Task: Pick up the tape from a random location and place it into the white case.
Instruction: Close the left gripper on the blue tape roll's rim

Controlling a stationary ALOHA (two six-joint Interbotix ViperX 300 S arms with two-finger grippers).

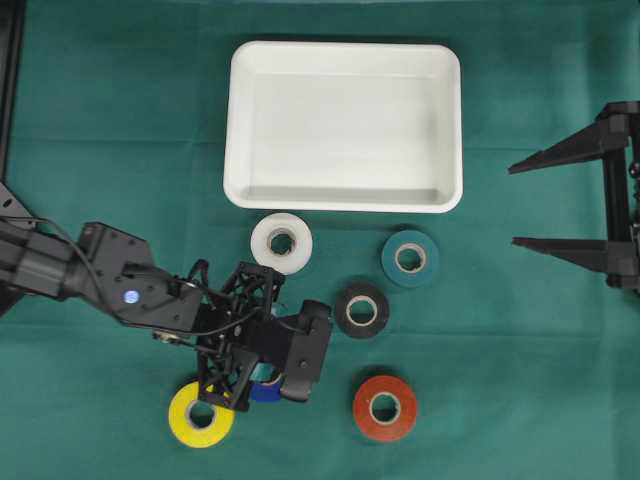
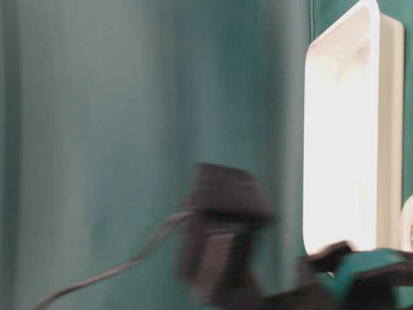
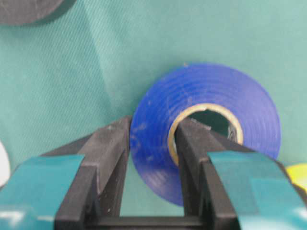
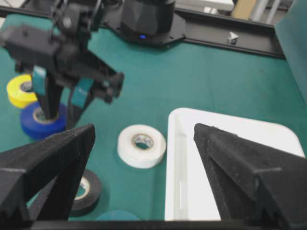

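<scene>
Blue tape roll (image 3: 206,134) flat, white case (image 1: 345,125) empty

A dark green cloth covers the worktop (image 1: 120,130). At twelve o'clock on it sits the white case (image 1: 345,198), lying flat with its long side running across. Just below its near rim, the white tape roll (image 1: 281,243) lies flat. At about three o'clock from that roll lies the teal tape roll (image 1: 410,259), and between and slightly below them the black tape roll (image 1: 361,310). The red tape roll (image 1: 385,408) rests at five o'clock. At seven o'clock lies the yellow tape roll (image 1: 200,415), with the blue tape roll (image 3: 206,129) just beside it, towards two o'clock of the yellow one.
</scene>
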